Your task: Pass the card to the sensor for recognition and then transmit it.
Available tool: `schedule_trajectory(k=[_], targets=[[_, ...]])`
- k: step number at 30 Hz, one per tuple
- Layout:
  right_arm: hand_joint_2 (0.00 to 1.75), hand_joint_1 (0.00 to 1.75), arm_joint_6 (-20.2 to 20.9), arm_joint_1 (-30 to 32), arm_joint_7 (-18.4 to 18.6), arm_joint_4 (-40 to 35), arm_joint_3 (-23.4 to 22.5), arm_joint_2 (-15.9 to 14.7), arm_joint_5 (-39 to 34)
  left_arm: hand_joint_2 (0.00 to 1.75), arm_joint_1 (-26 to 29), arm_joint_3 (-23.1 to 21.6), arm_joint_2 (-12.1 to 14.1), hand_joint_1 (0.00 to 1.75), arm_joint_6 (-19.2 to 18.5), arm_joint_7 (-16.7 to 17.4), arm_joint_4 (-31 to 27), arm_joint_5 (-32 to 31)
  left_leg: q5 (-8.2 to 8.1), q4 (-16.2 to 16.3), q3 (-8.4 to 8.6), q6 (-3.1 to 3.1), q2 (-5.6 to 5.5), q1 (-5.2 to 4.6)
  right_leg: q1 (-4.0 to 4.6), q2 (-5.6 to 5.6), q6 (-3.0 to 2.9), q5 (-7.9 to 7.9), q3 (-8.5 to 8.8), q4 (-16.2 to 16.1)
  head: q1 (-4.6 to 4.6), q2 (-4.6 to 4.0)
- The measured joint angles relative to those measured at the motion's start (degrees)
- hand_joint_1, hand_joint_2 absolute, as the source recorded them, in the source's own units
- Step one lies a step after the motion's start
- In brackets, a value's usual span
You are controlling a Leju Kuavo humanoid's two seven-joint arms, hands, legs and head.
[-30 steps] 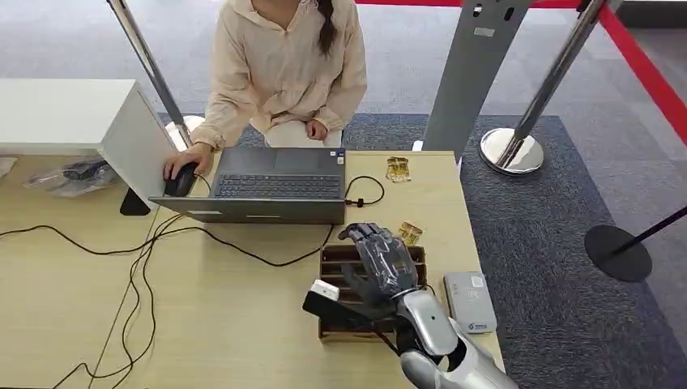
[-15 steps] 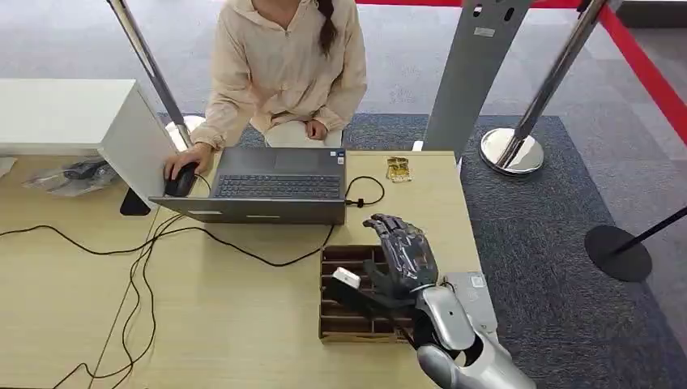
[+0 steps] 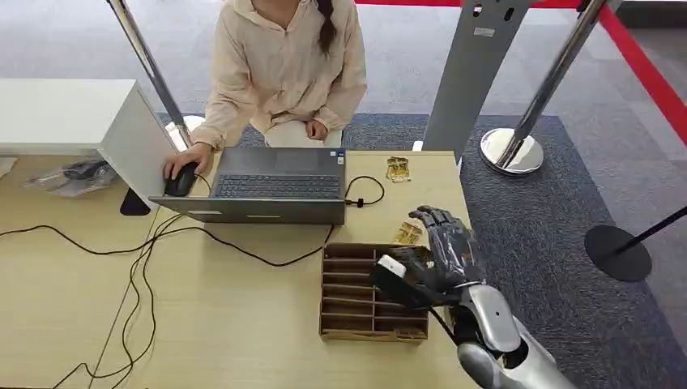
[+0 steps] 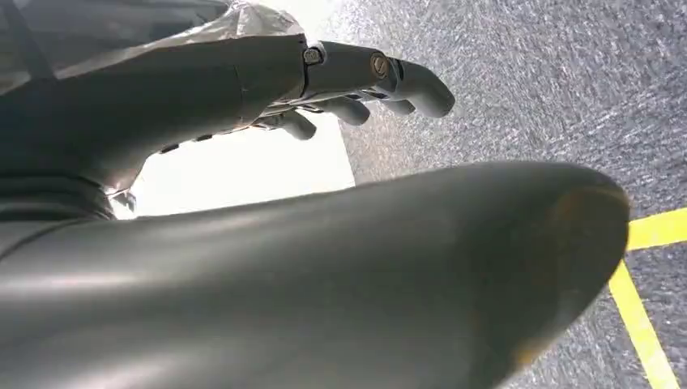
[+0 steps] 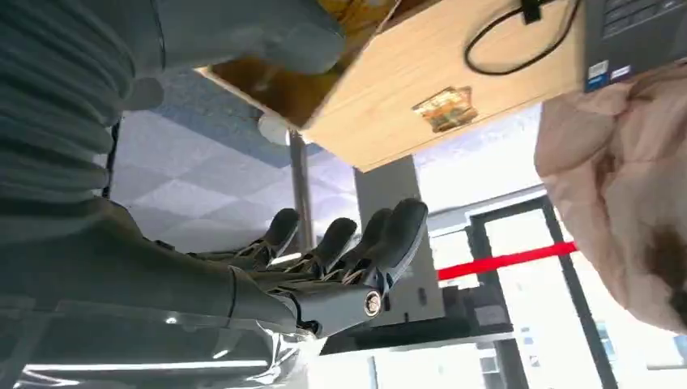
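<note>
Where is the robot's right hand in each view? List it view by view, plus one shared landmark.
Head view: right hand at lower right, over the slotted box's right end.
Right wrist view: enters from the left edge, fingers mid-picture.
Left wrist view: left hand above carpet instead.
Shared landmark: laptop.

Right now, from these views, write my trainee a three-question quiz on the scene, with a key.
1. True or false: the right hand holds the card.
2. The person's hand by the screen rests on: A a mouse, B a cup, C the card.
3. Name the brown slotted thing on the table beside the right hand.

Key: 1 true. 2 A. 3 the cardboard tray.
</note>
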Motion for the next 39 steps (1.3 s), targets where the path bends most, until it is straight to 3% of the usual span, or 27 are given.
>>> schedule_trajectory(k=[8,32,36,39], targets=[[1.75,0.63,0.6,2.0,0.0,-3.4,-2.3,-2.0,0.0,0.00,0.0,1.0,0.0,0.00,1.5,-1.1,0.0,0.0,0.00,0.0,0.00,0.00,0.00,0.01,0.00,0.00,0.00,0.00,-0.01,0.0,0.00,0.00],[1.75,0.66,2.3,1.8,-0.6,-6.7,-2.0,-1.8,0.2,0.00,0.0,1.9,0.0,0.00,4.5,-3.3,0.0,-1.5,0.00,0.0,-0.02,0.00,0.00,0.01,0.01,0.00,0.00,0.00,0.01,0.0,0.00,0.00],[1.75,0.72,3.0,1.5,-0.7,-6.7,-1.5,-1.5,0.2,0.00,0.0,2.1,0.0,0.00,4.6,-3.7,0.0,-1.8,0.00,0.0,-0.02,0.00,0.00,0.01,0.01,0.00,0.00,0.00,0.01,0.0,0.00,0.02],[1.75,0.93,3.2,1.3,-0.9,-6.6,-1.1,-1.3,0.2,0.00,0.0,2.1,0.0,0.00,4.6,-3.8,0.0,-1.9,0.00,0.0,-0.03,0.00,0.00,0.01,0.00,0.00,0.00,0.00,0.01,0.0,0.00,0.00]])
